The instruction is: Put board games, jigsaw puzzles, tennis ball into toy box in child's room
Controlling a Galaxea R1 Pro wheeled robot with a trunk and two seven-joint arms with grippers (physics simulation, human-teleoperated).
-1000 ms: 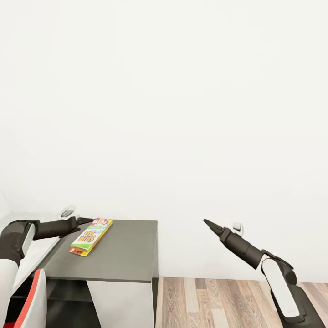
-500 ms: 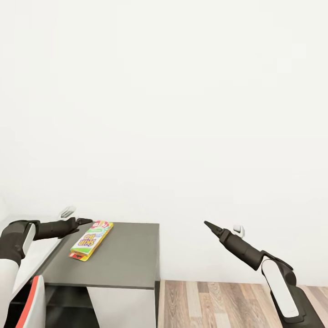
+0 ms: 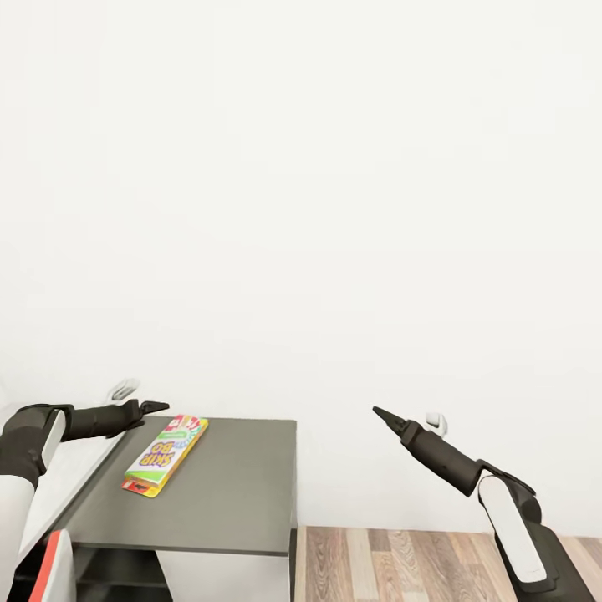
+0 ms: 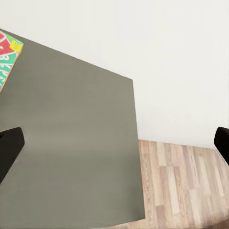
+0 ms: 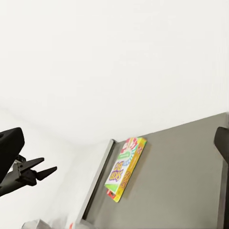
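On the dark grey top of the table [image 3: 226,493], near its far left corner, lies a flat board game [image 3: 165,454] whose cover reads "SKIP-BO" in purple letters on yellow, with a green band and red cards printed at the far end; its near end shows a red and yellow edge. It lies flat, angled slightly across the top, and nothing touches it. The left gripper [image 3: 154,407] is held out level from a bent, dark-sleeved arm, hovering just left of the game's far end and apart from it. In its own wrist view the two black fingers [image 4: 9,148] sit wide apart at the frame's edges, with the table top and a corner of the game between them. The right gripper [image 3: 385,416] points up and to the left over the wood-plank floor [image 3: 435,564], well clear of the table; in the right wrist view its fingers [image 5: 10,143] are likewise spread wide, holding nothing. Behind everything stands a plain white wall [image 3: 334,209].
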